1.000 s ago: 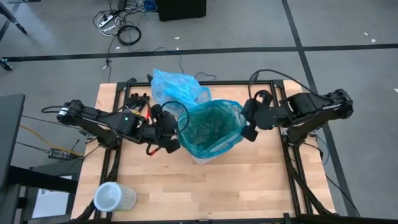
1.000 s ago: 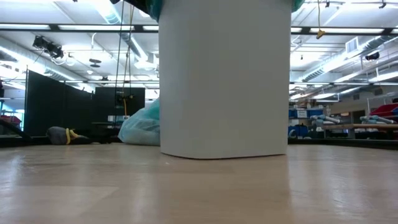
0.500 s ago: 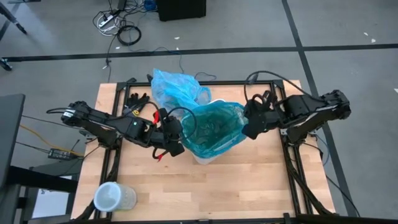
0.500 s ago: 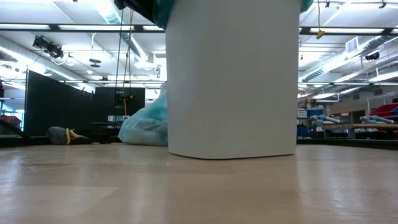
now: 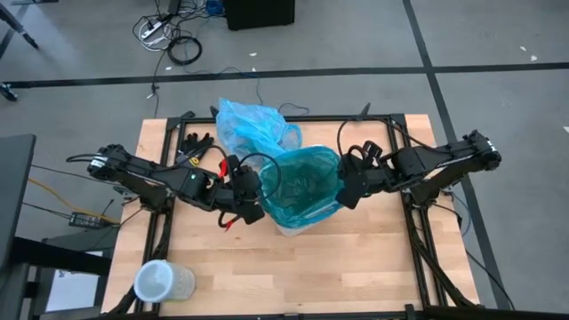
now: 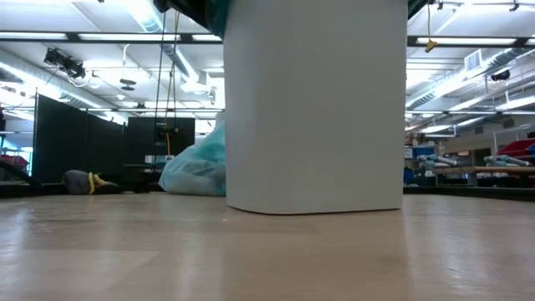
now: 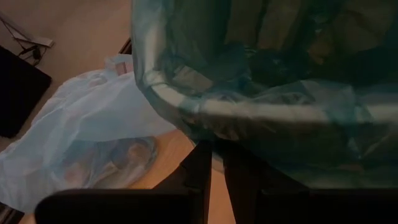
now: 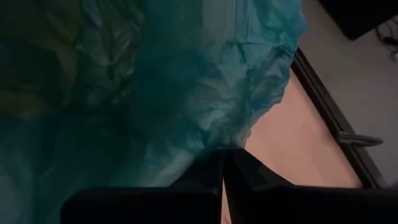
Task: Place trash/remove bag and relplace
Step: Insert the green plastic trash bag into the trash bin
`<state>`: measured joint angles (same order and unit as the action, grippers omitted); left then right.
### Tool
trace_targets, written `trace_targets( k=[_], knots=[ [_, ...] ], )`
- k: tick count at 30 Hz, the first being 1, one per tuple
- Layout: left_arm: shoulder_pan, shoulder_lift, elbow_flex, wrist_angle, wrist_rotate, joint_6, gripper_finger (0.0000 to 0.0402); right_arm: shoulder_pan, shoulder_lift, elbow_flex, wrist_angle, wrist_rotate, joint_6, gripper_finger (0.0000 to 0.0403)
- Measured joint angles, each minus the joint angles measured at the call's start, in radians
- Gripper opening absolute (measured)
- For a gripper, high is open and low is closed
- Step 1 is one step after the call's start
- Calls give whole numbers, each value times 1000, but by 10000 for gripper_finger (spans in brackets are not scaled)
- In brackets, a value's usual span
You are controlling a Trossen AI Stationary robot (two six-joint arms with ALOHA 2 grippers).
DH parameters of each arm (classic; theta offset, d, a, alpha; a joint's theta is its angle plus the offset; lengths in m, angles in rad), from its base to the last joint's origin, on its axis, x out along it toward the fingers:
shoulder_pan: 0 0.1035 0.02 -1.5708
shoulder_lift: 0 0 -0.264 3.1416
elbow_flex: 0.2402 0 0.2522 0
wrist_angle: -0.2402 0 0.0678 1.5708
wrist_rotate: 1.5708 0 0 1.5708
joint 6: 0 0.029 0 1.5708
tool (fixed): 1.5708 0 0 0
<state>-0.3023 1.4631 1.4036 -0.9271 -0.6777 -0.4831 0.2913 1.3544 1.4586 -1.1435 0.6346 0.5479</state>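
A white bin (image 5: pixel 298 222) (image 6: pixel 313 109) stands at the table's middle with a dark teal-green bag (image 5: pixel 307 182) spread over its mouth. The light-blue bag (image 5: pixel 253 124) (image 7: pixel 93 134) lies on the table behind the bin, with scraps of trash showing through it. My left gripper (image 5: pixel 255 191) (image 7: pixel 214 168) is shut on the teal-green bag at the bin's left side. At the bin's right side my right gripper (image 5: pixel 347 188) (image 8: pixel 222 165) is shut on the same bag. My left gripper pinches the teal-green bag's edge (image 7: pixel 217 140) between its two fingers, just below the bin's rim (image 7: pixel 249 112) on the left side. The fingers slant down from the table's left. The plastic lies draped over the rim. My right gripper pinches the teal-green bag's crumpled edge (image 8: pixel 233 142) between its two fingers, on the bin's right side. The fingers slant down from the table's right. One layer or several, I cannot tell. The film runs from the hold up over the bin's mouth.
Black gloves (image 5: pixel 197 142) lie at the far left of the table. A clear round container (image 5: pixel 163 282) stands at the near left corner. Black frame rails (image 5: pixel 418 231) run along the table's sides. Bare wood (image 5: pixel 338 267) lies in front of the bin.
My right gripper has sunk and come in toward the bin, drawing the teal-green bag's right edge down beside the rim. My left gripper first went a little toward the bin, then kept still. The bin has shifted slightly sideways on the table.
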Motion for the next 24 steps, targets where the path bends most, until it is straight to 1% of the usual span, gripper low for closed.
trace_targets(
  k=[4,8,11,13,15,17,20,24],
  knots=[
    [0,0,0,43,-9,-24,50,0,0,0,12,26,-8,0],
    [-7,32,0,55,-17,-32,50,0,-3,-7,48,29,-8,0],
    [-19,48,-2,56,-15,-6,50,7,-9,0,47,27,-10,0],
    [-25,41,0,61,-6,29,50,10,-24,12,55,12,-32,0],
    [-31,26,8,74,8,59,50,12,-47,15,61,-25,-50,0],
    [-34,14,26,81,20,64,51,12,-64,15,59,-50,-42,3],
    [-41,9,53,87,43,68,51,13,-80,15,54,-65,-29,17],
    [-49,9,75,134,46,132,51,14,-99,15,42,-66,-19,48]
  ],
)
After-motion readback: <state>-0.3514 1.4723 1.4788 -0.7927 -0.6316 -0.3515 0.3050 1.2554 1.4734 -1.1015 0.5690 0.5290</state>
